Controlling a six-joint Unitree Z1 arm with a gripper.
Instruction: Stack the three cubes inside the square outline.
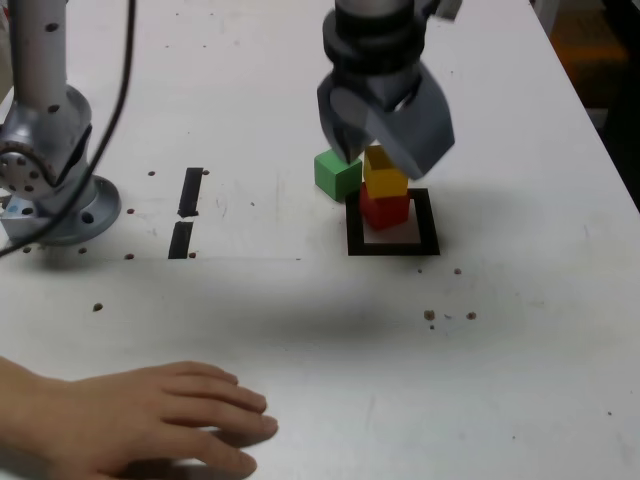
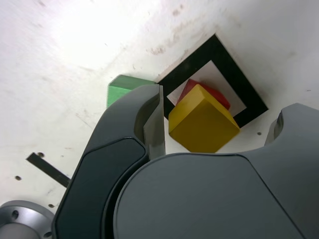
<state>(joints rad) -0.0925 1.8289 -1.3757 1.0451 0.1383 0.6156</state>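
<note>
Grey gripper (image 1: 385, 135): upper centre of the exterior view, pointing down over the stack; jaws spread, one each side of the yellow cube, nothing pinched. Wrist view shows a clear gap between the near jaw face and the cube.
Yellow cube (image 1: 384, 172): sits on top of the red one, turned a bit relative to it; in the wrist view (image 2: 203, 119) it fills the frame centre between the jaws.
Red cube (image 1: 385, 208): bottom of the stack, on the white middle of the outline, toward its upper edge in the exterior view. Mostly hidden under the yellow in the wrist view, only a corner showing (image 2: 217, 94).
Square outline (image 1: 392, 245): black tape frame, centre right of the exterior view; the lower part of its white middle is bare.
Green cube (image 1: 337, 172): on the table just outside the outline's upper-left corner in the exterior view, beside the stack, not on it.
Tape strips (image 1: 186, 212): two short black ones, left of centre, well apart from the outline.
Arm base (image 1: 55, 190): grey metal, left edge of the exterior view.
Hand (image 1: 140, 420): a person's, flat on the table, lower left, well apart from the cubes.
</note>
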